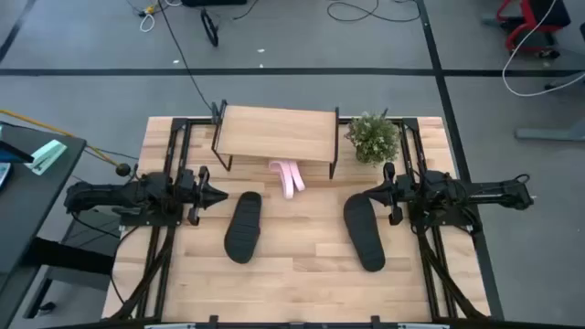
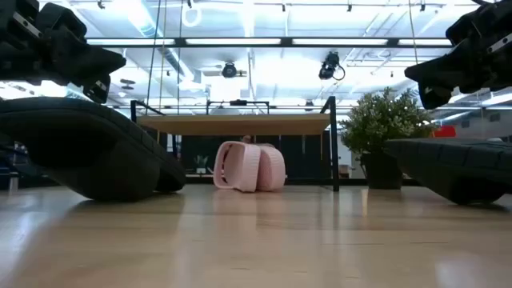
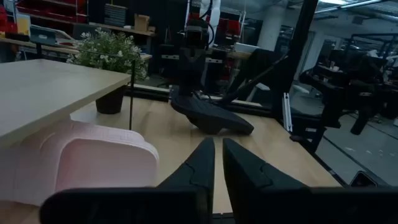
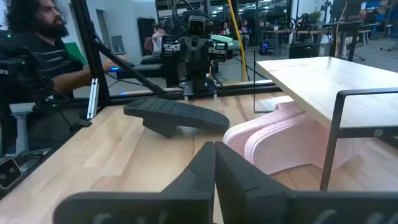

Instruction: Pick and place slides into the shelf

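Under wood-topped shelf (image 1: 274, 132): ribbed pink slides (image 1: 288, 176); matte black slides (image 1: 243, 227) outside; both tools closed, empty.

Wood, metal and matte sandals
Pale smooth wood tabletop (image 1: 302, 274) and shelf (image 1: 274, 132) board, thin black metal legs; matte black slides (image 1: 243, 227), ribbed pink slides (image 2: 250, 166).

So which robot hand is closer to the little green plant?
The right one. The right end effector sits just in front of the plant on the same side of the table. The left end effector is across the table, past the shelf.
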Robot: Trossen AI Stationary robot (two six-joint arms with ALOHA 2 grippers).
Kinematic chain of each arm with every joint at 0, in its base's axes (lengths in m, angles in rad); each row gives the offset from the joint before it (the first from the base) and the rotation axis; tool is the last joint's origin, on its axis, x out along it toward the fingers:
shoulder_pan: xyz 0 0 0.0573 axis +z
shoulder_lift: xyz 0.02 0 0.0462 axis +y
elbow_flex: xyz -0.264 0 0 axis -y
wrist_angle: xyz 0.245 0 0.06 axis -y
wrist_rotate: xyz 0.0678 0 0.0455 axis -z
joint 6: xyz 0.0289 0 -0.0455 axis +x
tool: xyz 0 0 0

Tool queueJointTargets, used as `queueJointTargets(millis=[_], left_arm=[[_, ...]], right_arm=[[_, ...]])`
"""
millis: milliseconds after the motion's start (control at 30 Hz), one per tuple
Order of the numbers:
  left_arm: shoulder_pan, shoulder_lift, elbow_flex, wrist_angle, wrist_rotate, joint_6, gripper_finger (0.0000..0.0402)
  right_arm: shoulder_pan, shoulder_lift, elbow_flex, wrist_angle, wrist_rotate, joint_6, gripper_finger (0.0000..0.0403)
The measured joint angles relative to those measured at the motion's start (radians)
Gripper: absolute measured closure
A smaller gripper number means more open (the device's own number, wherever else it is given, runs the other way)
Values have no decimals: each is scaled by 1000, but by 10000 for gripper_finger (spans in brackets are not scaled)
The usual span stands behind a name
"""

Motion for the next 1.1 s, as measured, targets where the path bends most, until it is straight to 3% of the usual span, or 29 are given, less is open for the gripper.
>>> queueJointTargets(millis=[1100], left_arm=[[0, 0, 0, 0, 0, 0, 367]], right_arm=[[0, 0, 0, 0, 0, 0, 389]])
